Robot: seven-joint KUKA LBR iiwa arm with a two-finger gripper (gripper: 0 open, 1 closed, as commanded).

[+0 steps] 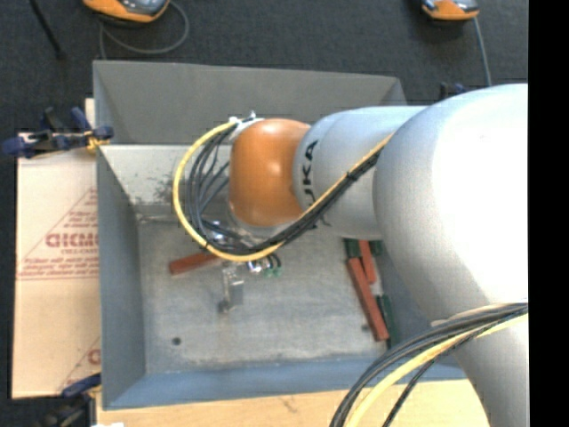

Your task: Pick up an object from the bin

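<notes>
The red-brown stick (190,263), lying left of centre in the bin (302,332) beside the gripper (229,299), whose state cannot be told, is judged light, stiff, best taken across its width.

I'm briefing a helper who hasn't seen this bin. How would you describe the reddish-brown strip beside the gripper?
In the grey bin, find the gripper hanging below the arm's orange cover. Just up and left of it in the view, a short reddish-brown strip lies flat on the floor. Unlike the longer orange-red sticks by the right wall, it lies alone, nearly crosswise.
</notes>
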